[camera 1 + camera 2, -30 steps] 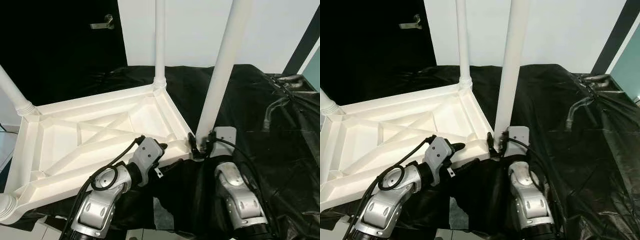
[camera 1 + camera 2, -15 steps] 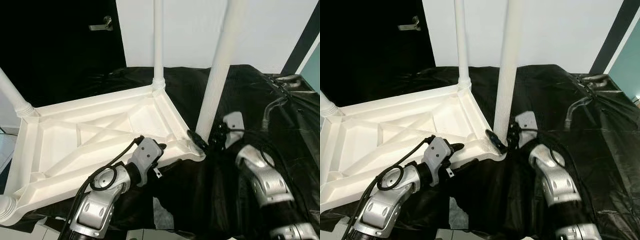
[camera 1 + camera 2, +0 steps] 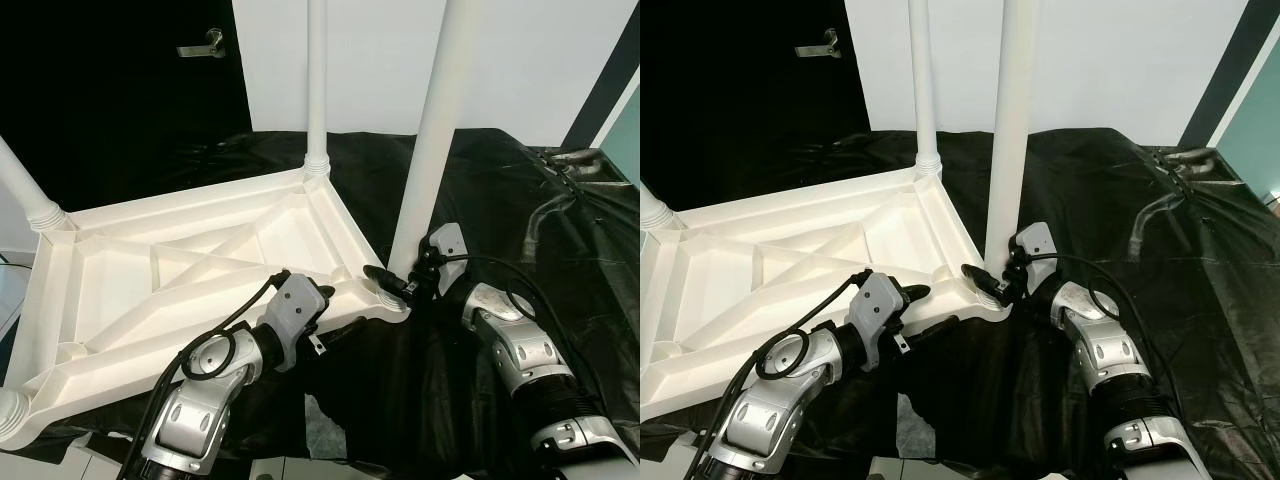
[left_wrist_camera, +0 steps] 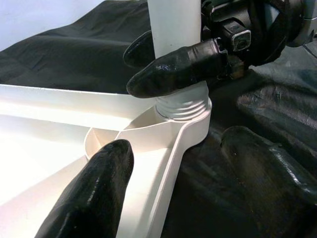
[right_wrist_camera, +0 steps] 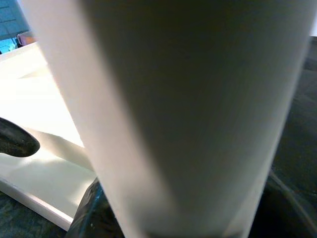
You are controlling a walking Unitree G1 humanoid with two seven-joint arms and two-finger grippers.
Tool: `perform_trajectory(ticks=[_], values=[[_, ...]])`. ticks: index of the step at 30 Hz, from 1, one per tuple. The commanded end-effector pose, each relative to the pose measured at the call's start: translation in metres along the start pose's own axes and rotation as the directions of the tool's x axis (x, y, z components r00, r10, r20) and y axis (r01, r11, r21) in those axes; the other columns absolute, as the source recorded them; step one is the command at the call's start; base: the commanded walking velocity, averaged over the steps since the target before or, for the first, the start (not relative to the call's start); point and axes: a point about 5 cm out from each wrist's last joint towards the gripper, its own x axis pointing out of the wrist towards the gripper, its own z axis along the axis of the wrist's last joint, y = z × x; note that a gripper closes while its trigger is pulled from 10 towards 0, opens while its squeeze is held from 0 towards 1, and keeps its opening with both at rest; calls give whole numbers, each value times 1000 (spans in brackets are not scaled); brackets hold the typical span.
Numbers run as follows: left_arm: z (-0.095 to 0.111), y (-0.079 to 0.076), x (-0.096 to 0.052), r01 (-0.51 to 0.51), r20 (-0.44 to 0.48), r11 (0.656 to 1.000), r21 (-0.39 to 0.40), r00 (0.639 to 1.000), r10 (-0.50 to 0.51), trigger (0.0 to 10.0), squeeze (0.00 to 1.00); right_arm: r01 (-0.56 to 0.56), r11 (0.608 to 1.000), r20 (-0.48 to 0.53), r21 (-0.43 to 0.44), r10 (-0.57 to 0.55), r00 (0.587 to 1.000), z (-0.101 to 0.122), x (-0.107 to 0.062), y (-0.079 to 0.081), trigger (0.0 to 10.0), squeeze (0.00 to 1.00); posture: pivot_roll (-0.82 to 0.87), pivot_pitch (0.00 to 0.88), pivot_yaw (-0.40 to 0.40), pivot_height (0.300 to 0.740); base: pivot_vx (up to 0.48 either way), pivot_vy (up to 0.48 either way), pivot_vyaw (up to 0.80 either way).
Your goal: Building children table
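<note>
A white plastic table top [image 3: 190, 262] lies upside down on the black cloth. Upright legs stand at its far corner [image 3: 317, 90] and left corner [image 3: 24, 190]. The near-right leg [image 3: 428, 150] stands in its corner socket [image 4: 182, 106]. My right gripper [image 3: 392, 283] is shut on this leg just above the socket, one fingertip [image 4: 173, 69] wrapped across its front. My left gripper [image 4: 178, 188] is open and straddles the table's front rim [image 4: 166, 178] beside that corner, one finger [image 4: 94, 198] inside the frame, the other [image 4: 267, 173] over the cloth.
Black cloth [image 3: 540, 230] covers the surface under and to the right of the table top. A dark door with a lever handle [image 3: 205, 45] stands behind on the left, a white wall [image 3: 540, 60] behind on the right. A fourth leg's base [image 3: 12, 410] shows at the near-left corner.
My right arm has swung out to the right while its gripper stayed at the leg's base, turning around it. The leg now stands a little more upright. The left arm is unchanged.
</note>
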Motion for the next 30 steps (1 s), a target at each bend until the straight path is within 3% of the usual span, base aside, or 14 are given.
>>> perform_trajectory(ticks=[1, 3, 4, 5, 7, 14, 18, 21, 23, 24, 25, 30], values=[[2, 1, -2, -48, 5, 999, -1, 999, 48, 10000, 0, -27, 999, -31, 24, 28, 999, -10, -1, 6, 0, 0, 71, 0, -18, 740, 0, 0, 0], [2, 0, -2, -47, 5, 999, -2, 999, 47, 10000, 0, -3, 1000, -31, 25, 3, 1000, -11, -4, 5, 0, 0, 67, 0, -21, 740, 0, 0, 0], [2, 0, -1, -46, 4, 999, -1, 999, 46, 10000, 0, 16, 999, -27, 34, -15, 1000, -12, -6, 6, 3686, 0, 67, 0, -21, 740, 0, 0, 0], [1, 0, -1, -45, 4, 999, -2, 999, 45, 10000, 0, 52, 998, -39, 26, -51, 998, -13, -8, 6, 10000, 0, 63, 0, -23, 740, 0, 0, 0], [1, -1, -1, -42, 5, 999, -3, 999, 42, 10000, 0, 117, 991, -48, 66, -114, 992, -15, -11, 9, 10000, 0, 62, 0, -24, 740, 0, 0, 0], [1, -3, 0, -34, 6, 999, -6, 999, 34, 10000, 0, 236, 971, -101, 20, -233, 967, -23, -12, 16, 10000, 0, 55, 0, -23, 740, 0, 0, 0], [1, -5, 2, -10, 6, 1000, -6, 1000, 11, 10000, 0, 461, 886, -153, 42, -451, 880, -31, -7, 38, 10000, 0, 46, 0, -19, 740, 0, 0, 0], [1, -5, 2, -10, 6, 1000, -6, 1000, 10, 10000, 0, 505, 862, -151, 55, -492, 857, -31, -6, 41, 10000, 0, 47, 0, -20, 740, 0, 0, 0], [1, -5, 1, -9, 5, 1000, -5, 1000, 9, 10000, 0, 606, 791, -161, 83, -590, 791, -29, -6, 45, 10000, 0, 50, 0, -21, 740, 0, 0, 0], [1, -5, 1, -9, 5, 1000, -5, 1000, 9, 10000, 0, 606, 791, -161, 83, -590, 791, -29, -6, 45, 10000, 0, 50, 0, -21, 740, 0, 0, 0], [1, -5, 1, -9, 6, 1000, -5, 1000, 9, 10000, 0, 640, 762, -168, 97, -622, 765, -29, -5, 47, 10000, 0, 50, 0, -21, 740, 0, 0, 0], [1, -8, 1, 4, 6, 1000, -7, 1000, -4, 10000, 0, 651, 746, -149, 144, -634, 759, -23, 1, 57, 10000, 0, 45, 0, -11, 740, 0, 0, 0]])
